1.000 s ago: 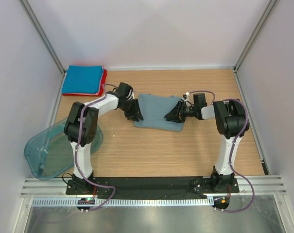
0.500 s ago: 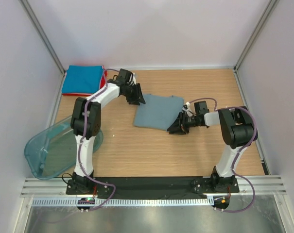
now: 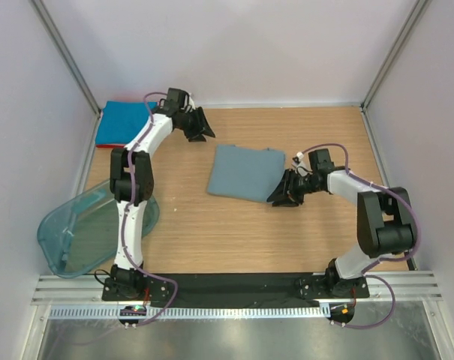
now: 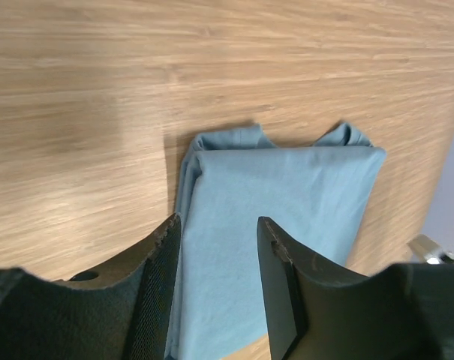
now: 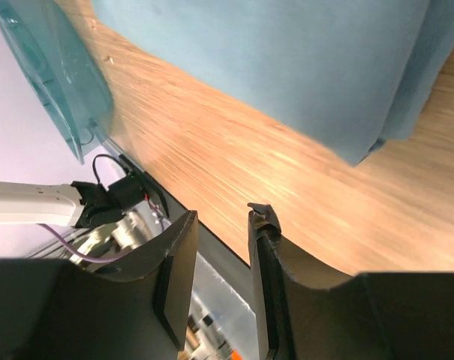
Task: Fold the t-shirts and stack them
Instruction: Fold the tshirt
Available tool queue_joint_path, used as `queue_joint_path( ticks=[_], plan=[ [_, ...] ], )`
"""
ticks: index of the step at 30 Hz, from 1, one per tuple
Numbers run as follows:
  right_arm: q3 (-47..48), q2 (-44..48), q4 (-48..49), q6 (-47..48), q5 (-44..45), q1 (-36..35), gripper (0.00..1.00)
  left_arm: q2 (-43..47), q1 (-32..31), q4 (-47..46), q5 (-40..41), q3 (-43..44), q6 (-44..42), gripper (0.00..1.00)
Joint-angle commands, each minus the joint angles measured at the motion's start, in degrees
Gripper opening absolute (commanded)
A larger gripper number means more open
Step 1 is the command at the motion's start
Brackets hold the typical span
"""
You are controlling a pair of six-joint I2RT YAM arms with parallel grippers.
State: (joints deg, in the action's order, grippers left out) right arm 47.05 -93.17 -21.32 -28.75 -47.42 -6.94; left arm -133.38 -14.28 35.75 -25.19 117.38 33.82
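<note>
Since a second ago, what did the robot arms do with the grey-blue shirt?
Both let the shirt go. The left gripper pulled away toward the far left, near the blue and red pile; the right gripper backed off to its near right corner. The folded shirt, the pile and the plastic tub stayed put.
</note>
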Motion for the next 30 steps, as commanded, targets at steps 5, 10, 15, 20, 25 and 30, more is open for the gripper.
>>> queue_joint_path(
  ticks=[5, 10, 15, 20, 25, 30],
  plan=[
    [2.8, 10.5, -10.0, -1.0, 8.6, 0.2, 0.43, -2.8, 0.2, 2.9, -8.2, -0.6, -4.3, 0.47],
    [5.7, 9.8, -11.7, -0.3, 19.5, -1.2, 0.46, -2.2, -0.2, 1.2, -5.5, -6.0, -5.1, 0.47],
    [10.3, 5.6, -5.4, -5.3, 19.2, -2.3, 0.42, -0.1, -1.5, 1.2, -2.2, -9.7, -4.1, 0.45],
    [13.2, -2.4, -4.6, -3.3, 20.3, -2.7, 0.4, 3.1, -2.4, 0.6, -0.9, -15.9, -2.7, 0.45],
    [14.2, -6.0, -11.5, 2.0, 29.2, -2.8, 0.35, 7.0, -4.3, -1.1, -2.8, -20.7, -1.7, 0.44],
    [12.1, -6.0, -15.8, 4.1, 35.7, -2.7, 0.33, 14.8, -5.5, -1.8, 1.4, -29.3, 3.8, 0.45]
  ],
)
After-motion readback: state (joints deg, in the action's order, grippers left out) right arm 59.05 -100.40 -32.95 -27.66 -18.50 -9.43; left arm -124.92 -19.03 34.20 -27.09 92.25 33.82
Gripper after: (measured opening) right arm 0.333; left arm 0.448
